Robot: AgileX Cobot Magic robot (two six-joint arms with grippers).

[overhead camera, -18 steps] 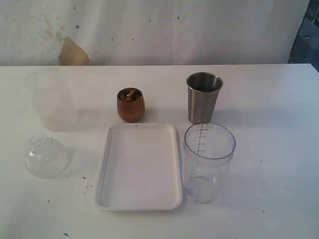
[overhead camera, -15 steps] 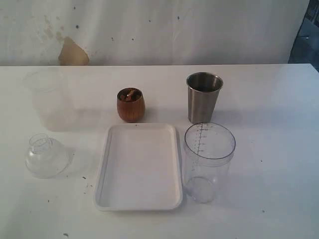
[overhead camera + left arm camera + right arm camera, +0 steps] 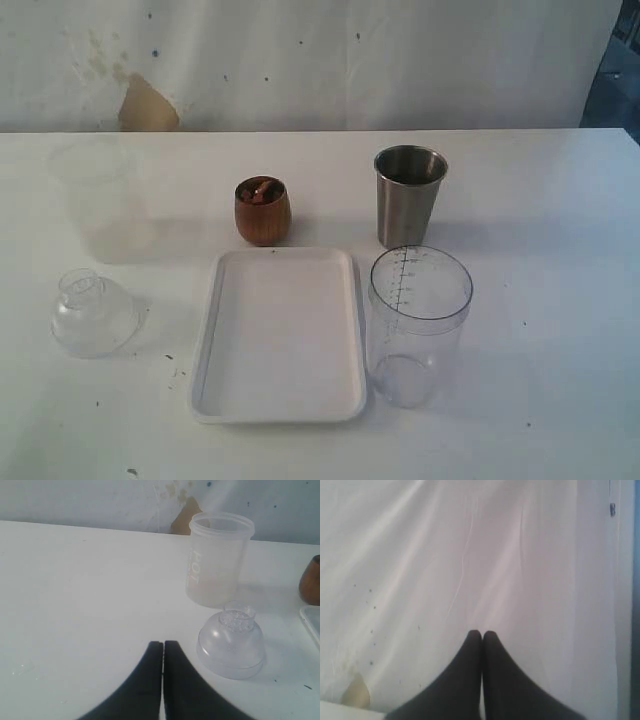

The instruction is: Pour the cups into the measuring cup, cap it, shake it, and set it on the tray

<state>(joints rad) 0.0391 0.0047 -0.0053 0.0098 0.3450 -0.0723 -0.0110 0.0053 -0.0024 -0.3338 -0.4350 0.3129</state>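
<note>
The brown wooden cup (image 3: pixel 263 211) holds brown bits and stands behind the white tray (image 3: pixel 278 400). The steel tumbler (image 3: pixel 408 196) stands upright to its right. In front of the tumbler, touching the tray's right rim, is the clear measuring cup (image 3: pixel 417 326), upright and without a lid. No arm shows in the exterior view. My left gripper (image 3: pixel 163 643) is shut and empty, above the table short of the clear dome lid (image 3: pixel 231 641); the wooden cup's edge (image 3: pixel 311 580) shows at that view's border. My right gripper (image 3: pixel 481 633) is shut and empty, facing the white backdrop.
A frosted translucent cup (image 3: pixel 98 196) (image 3: pixel 218 560) stands upright at the back left of the white table. The dome lid (image 3: pixel 91 314) rests in front of it, left of the tray. A white cloth backdrop with a tan stain (image 3: pixel 146 105) rises behind the table.
</note>
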